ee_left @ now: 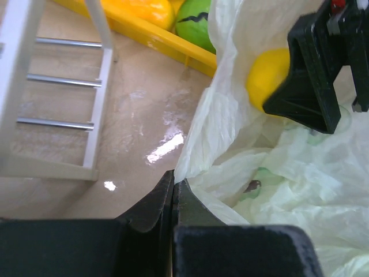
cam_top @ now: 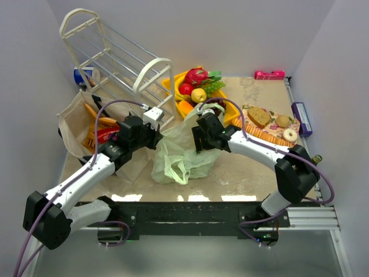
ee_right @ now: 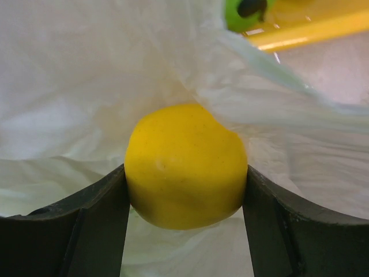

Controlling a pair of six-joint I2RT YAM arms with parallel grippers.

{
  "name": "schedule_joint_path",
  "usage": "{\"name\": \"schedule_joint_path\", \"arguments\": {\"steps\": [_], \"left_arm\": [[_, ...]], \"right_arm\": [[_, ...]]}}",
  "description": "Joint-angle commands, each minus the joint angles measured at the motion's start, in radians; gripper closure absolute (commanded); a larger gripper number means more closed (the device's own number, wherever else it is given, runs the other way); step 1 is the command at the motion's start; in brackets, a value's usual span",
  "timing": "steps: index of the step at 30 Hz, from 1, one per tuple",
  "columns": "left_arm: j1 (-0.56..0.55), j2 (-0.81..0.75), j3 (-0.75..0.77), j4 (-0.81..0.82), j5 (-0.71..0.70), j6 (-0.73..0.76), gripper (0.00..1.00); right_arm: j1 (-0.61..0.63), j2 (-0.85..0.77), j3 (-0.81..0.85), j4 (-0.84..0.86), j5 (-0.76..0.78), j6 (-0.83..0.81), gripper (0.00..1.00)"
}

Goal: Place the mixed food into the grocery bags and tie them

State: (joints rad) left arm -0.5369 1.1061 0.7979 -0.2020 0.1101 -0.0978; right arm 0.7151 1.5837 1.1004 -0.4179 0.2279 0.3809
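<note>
1. Evidently, left end effector (ee_left: 174, 180) was shut, pinching the pale-green bag (cam_top: 179, 158) at its rim, apparently to keep its mouth lifted open
2. Right end effector (ee_right: 184, 190) was clamped on the yellow toy fruit (ee_right: 184, 164), held at that mouth, probably for release inside
3. Yellow tray (ee_left: 167, 43) stood just behind, a green toy fruit (ee_left: 199, 23) in it

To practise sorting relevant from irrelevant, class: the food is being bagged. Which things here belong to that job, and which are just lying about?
Job: pale-green plastic bag, yellow toy fruit, beige tote, other toy fruits.
Lying about: white wire rack, yellow tray, bread-and-doughnut board, pink item, purple box.
</note>
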Motion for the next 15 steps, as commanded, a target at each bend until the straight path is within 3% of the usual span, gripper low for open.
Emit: {"name": "schedule_joint_path", "arguments": {"steps": [1, 2, 4, 5, 8, 9, 12, 15], "left_arm": [[0.006, -0.057, -0.026, 0.07, -0.093, -0.019, 1.0], [0.006, -0.057, -0.029, 0.072, -0.086, -0.017, 1.0], [0.006, -0.045, -0.028, 0.075, -0.052, -0.014, 1.0], [0.006, -0.039, -0.023, 0.072, -0.043, -0.013, 1.0], [0.006, -0.014, -0.013, 0.059, -0.02, -0.01, 1.0], [0.006, -0.012, -0.012, 0.058, -0.017, -0.01, 1.0], [0.006, -0.002, -0.009, 0.053, -0.006, -0.006, 1.0], [0.006, 0.003, -0.006, 0.043, -0.013, -0.006, 1.0]], "right_arm": [[0.004, 0.01, -0.019, -0.055, 0.1, -0.002, 0.94], [0.001, 0.01, -0.011, -0.056, 0.084, -0.004, 0.81], [0.003, -0.001, 0.018, -0.053, 0.07, -0.005, 0.64], [0.004, -0.004, 0.029, -0.053, 0.039, -0.014, 0.49], [0.003, -0.037, 0.068, -0.05, -0.03, -0.036, 0.32], [0.003, -0.048, 0.081, -0.05, -0.054, -0.04, 0.19], [0.004, -0.103, 0.093, -0.047, -0.134, -0.06, 0.06], [0.006, -0.183, 0.096, -0.051, -0.195, -0.074, 0.01]]}}
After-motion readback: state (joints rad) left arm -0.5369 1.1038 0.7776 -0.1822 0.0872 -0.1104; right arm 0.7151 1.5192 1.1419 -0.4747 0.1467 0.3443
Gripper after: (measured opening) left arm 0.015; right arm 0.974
